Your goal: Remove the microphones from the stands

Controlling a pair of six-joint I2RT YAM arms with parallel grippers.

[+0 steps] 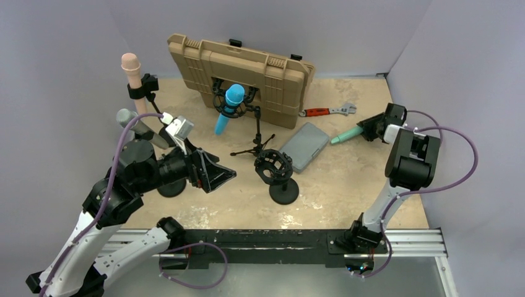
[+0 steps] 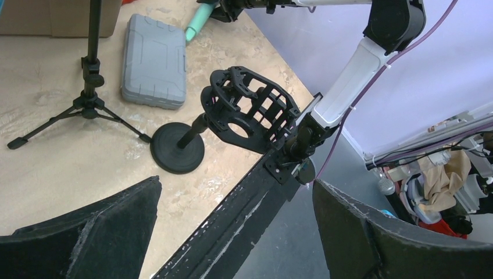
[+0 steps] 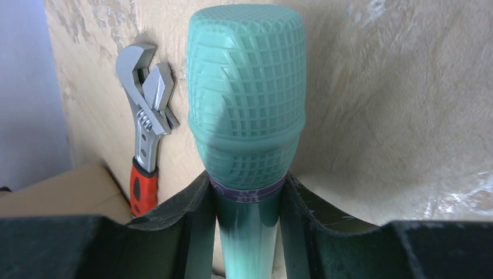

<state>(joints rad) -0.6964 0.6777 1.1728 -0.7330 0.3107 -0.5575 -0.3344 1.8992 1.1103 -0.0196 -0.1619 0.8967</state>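
Stand (image 1: 276, 171) in the middle sits empty; left gripper (image 1: 216, 174) beside it, jaws spread, holding nothing; right gripper (image 1: 373, 127) far right, clenched on the green mic (image 3: 246, 99) just below its head; removal looks done; next, lay it down gently; purple band (image 3: 247, 192) lettering unreadable.

Right gripper (image 3: 245, 195) clamped on teal microphone (image 3: 247, 99) just below its mesh head; adjustable wrench (image 3: 145, 128), red handle, flat on table (image 3: 378, 87) near wall-side edge, left of the head
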